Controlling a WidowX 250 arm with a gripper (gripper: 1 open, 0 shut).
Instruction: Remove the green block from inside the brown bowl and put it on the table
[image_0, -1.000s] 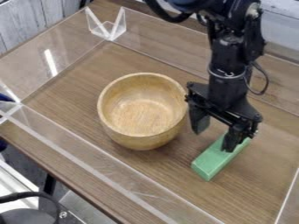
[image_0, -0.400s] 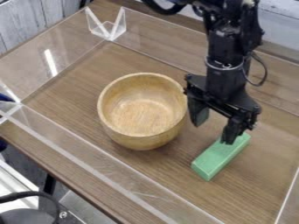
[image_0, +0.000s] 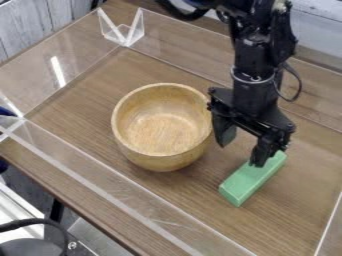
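Nearest to us runs the low clear wall (image_0: 160, 235) along the front edge of the table (image_0: 120, 195), whose brown wood grain shows darker streaks. Just behind it, toward the right, we see the green block (image_0: 251, 179) lying flat on the table, outside the bowl and a little apart from its side, its long axis running diagonally away from us. Directly above the block's far end hangs the gripper (image_0: 249, 138), pointing straight down with its dark fingers (image_0: 269, 146) spread wide apart and nothing between them; the tip of the finger on the right of the view sits just over the block, and we cannot tell whether it touches it. To the left of the gripper, close beside it, stands the brown bowl (image_0: 134, 150), round, thick-walled and upright, with only bare wood showing inside. The black arm (image_0: 259, 50) rises from the gripper toward the top of the view, and farther back a clear corner piece (image_0: 123, 30) marks the rear of the table
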